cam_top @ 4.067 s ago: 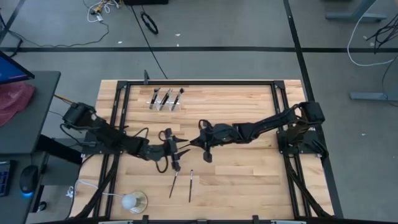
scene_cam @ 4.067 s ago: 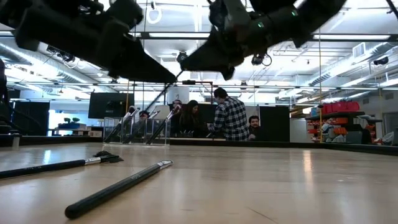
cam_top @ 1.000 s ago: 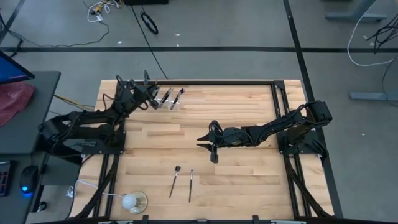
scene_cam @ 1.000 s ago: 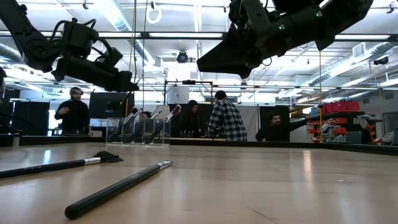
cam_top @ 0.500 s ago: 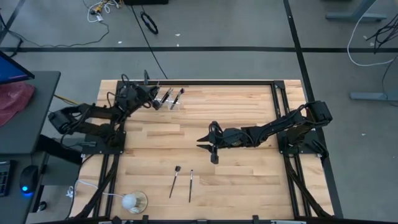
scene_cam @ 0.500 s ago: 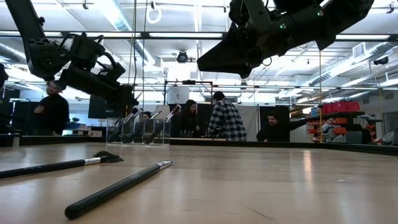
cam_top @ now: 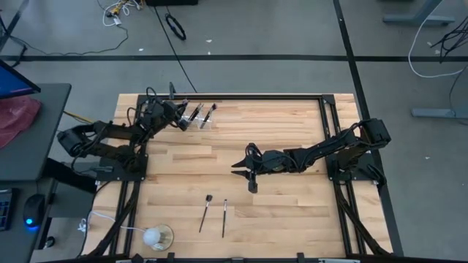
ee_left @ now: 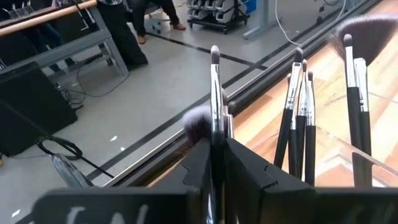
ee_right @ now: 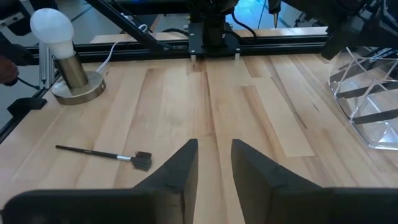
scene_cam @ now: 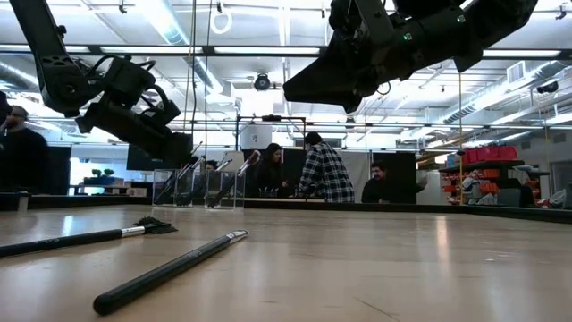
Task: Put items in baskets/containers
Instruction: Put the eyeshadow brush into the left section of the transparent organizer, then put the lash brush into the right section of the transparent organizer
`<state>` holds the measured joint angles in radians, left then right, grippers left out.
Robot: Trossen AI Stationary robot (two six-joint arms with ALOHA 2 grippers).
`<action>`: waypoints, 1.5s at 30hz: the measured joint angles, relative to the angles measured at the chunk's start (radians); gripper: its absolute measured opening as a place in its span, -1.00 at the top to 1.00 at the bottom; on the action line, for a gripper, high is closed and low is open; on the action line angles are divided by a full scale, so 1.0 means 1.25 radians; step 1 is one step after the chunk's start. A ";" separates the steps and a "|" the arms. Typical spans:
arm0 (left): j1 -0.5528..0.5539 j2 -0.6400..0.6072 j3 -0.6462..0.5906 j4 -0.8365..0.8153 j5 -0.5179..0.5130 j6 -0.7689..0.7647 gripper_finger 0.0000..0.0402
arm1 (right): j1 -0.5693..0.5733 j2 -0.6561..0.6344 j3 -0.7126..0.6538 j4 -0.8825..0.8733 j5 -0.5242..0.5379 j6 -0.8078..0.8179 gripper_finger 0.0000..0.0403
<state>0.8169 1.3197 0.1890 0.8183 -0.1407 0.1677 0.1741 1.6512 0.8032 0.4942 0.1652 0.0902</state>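
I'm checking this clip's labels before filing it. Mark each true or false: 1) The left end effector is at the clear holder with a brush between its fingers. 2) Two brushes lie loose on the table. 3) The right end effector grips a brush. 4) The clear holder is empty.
1) True: the left end effector sits by the clear holder with a brush between its fingers.
2) True: two brushes lie on the table.
3) False: the right end effector is open and empty, above mid-table.
4) False: several brushes stand in it.
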 joint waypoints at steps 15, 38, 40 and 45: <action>-0.086 -0.224 0.025 -0.160 -0.029 0.033 0.22 | 0.000 0.000 0.000 0.000 0.000 0.002 0.52; -1.148 0.002 0.359 -0.696 -0.627 -0.200 0.42 | 0.000 0.000 0.001 -0.037 0.001 0.001 0.52; -1.190 0.077 0.404 -0.726 -0.631 -0.261 0.42 | 0.000 0.000 0.001 -0.037 0.001 0.001 0.52; -1.223 0.220 0.508 -0.864 -0.546 -0.498 0.32 | 0.000 0.000 0.001 -0.037 0.000 0.005 0.52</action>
<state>-0.7120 1.5948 0.8237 -0.2622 -0.8234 -0.4545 0.1738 1.6516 0.8040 0.4480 0.1658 0.0960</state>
